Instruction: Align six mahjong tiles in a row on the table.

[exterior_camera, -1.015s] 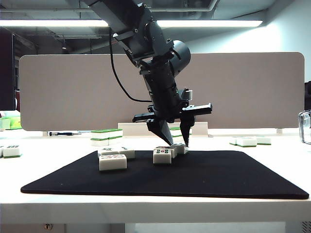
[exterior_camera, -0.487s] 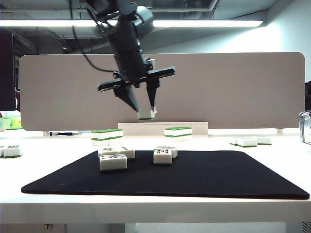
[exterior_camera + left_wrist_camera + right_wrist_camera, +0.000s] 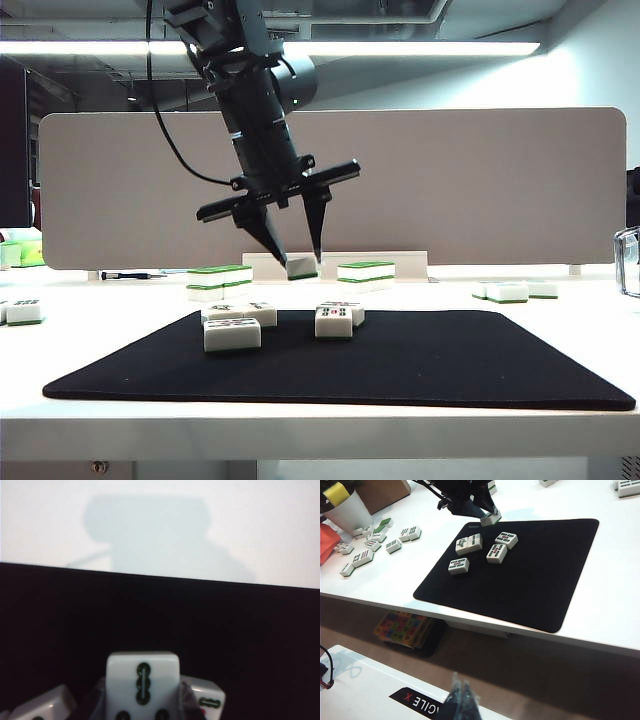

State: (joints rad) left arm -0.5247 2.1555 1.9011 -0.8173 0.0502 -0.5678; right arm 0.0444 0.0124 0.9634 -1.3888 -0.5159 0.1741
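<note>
A smooth white tile (image 3: 301,266) is pinched between the fingertips of the left hand (image 3: 297,248), carried above the far edge of the black mat (image 3: 440,360) on the white surface (image 3: 590,310). Five tiles (image 3: 481,551) lie below, nearer the camera. The right hand (image 3: 460,696) is parked well back; it is shut.

The mat (image 3: 420,365) is black on a white table (image 3: 600,330). The held tile (image 3: 143,682) is white with dark-green oval marks (green base); the left gripper (image 3: 296,248) is dark grey.
</note>
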